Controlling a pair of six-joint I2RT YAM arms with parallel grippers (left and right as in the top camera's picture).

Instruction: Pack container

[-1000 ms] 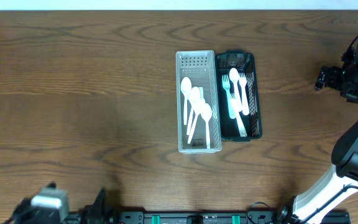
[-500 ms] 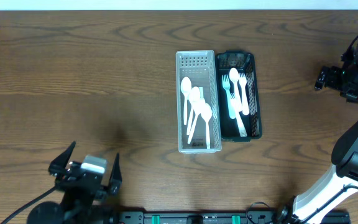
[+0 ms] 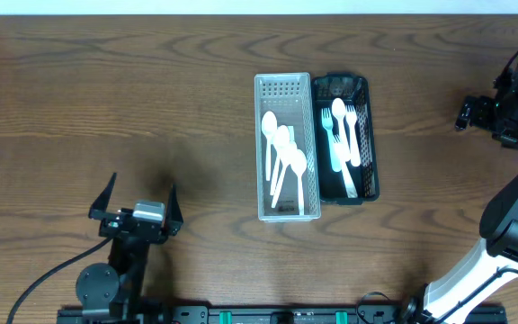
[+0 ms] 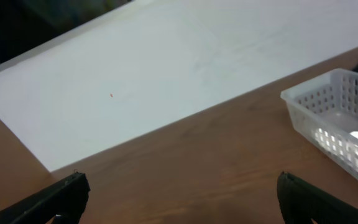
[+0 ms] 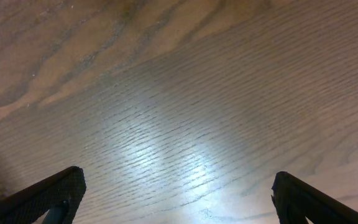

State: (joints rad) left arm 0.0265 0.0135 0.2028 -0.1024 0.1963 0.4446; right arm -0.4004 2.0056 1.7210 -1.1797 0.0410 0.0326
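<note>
Overhead view: I counted two containers near the middle of the bench, a white basket and a black basket touching it at its 3 o'clock, both with their long sides running from 12 to 6. The white basket held white spoons. I made out three bowls for certain and perhaps a fourth, because they overlapped and their handles ran together. The black basket held two forks and one spoon that I could tell apart, and the pale handles below them crossed too closely for a firmer count.

My left pincer hung at 7 o'clock from the baskets, well apart from them, with its two fingers spread wide and nothing between them. My right arm sat at the 3 o'clock edge, partly cut off by the frame.

In the left wrist view, only the tips of my two fingers showed at the bottom corners. One corner of the white basket entered at 3 o'clock, with the rest out of frame. A white surface lay beyond the bench's far edge at 12 o'clock.

In the right wrist view, my right pincer was released too, its tips far apart over bare wood grain, and none of the cutlery was in sight there.
</note>
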